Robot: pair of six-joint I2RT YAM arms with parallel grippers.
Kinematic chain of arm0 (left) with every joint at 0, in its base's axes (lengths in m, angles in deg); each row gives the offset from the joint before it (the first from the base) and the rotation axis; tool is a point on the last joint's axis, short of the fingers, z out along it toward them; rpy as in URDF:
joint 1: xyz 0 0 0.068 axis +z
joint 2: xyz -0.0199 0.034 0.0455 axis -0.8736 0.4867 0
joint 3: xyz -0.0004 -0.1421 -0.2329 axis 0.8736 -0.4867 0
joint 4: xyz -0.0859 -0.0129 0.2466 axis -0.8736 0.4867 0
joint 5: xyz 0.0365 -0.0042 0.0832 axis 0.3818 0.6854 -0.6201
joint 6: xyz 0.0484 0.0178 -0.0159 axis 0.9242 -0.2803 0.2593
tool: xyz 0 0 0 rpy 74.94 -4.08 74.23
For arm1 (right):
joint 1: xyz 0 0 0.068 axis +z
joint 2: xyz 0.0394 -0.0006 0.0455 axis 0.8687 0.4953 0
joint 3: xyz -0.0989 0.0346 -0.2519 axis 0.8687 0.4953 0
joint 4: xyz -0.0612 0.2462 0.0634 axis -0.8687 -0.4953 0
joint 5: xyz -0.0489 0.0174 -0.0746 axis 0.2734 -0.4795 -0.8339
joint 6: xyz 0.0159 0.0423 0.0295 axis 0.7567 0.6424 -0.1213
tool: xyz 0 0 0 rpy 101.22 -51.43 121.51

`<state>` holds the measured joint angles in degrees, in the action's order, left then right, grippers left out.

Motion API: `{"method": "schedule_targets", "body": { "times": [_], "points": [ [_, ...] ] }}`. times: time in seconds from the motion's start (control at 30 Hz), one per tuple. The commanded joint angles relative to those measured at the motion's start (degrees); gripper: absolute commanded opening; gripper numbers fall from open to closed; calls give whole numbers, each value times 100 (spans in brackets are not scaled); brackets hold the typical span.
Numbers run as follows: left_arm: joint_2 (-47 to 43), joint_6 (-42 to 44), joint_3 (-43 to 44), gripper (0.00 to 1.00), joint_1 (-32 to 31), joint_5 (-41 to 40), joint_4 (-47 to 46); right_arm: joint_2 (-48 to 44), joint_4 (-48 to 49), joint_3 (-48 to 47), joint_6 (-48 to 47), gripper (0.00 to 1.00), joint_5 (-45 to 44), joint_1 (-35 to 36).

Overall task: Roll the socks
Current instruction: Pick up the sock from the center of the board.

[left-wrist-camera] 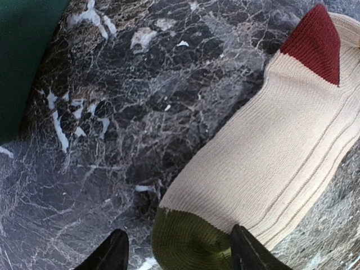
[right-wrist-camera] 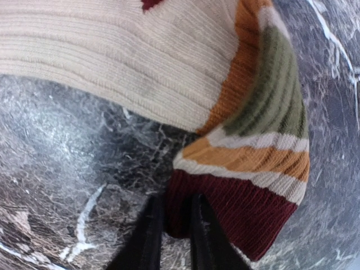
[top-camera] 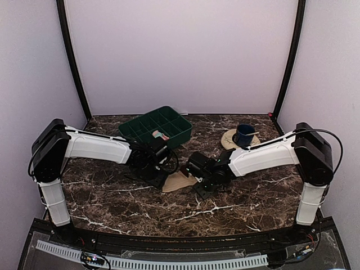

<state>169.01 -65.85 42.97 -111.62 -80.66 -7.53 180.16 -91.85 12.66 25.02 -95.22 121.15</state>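
Observation:
The tan-beige sock (top-camera: 179,181) lies flat on the marble table between both grippers. In the left wrist view the tan sock (left-wrist-camera: 270,152) shows a maroon heel (left-wrist-camera: 318,42) and an olive-green toe (left-wrist-camera: 185,242). My left gripper (left-wrist-camera: 180,253) is open, its fingers either side of that toe. In the right wrist view the sock's striped cuff (right-wrist-camera: 253,152) ends in a maroon band (right-wrist-camera: 236,208). My right gripper (right-wrist-camera: 175,225) is closing on that band's edge. The pink and teal sock (top-camera: 160,135) lies in a compartment of the green tray.
A dark green divided tray (top-camera: 181,121) stands behind the left gripper; its edge shows in the left wrist view (left-wrist-camera: 22,56). A blue cup (top-camera: 244,134) sits on a tan plate (top-camera: 229,140) at the back right. White walls enclose the table.

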Motion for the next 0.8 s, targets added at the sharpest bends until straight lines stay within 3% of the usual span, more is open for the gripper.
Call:
{"method": "schedule_targets", "body": {
  "times": [0.0, 0.13, 0.53, 0.77],
  "points": [
    [-195, -5, -94, 65, 3, -97, 50, 171, -161, 1, 141, 8, 65, -133],
    [-306, -29, -112, 65, 3, -205, 49, 87, -235, -42, 187, 0, 222, -160],
    [-1013, -38, -231, 66, -2, -564, -188, -861, -158, -548, 487, 0, 1849, -273],
    [-1175, -96, -548, 65, -57, -303, -579, -1576, 687, -67, 1291, 0, 2938, -450]
  ]
}}
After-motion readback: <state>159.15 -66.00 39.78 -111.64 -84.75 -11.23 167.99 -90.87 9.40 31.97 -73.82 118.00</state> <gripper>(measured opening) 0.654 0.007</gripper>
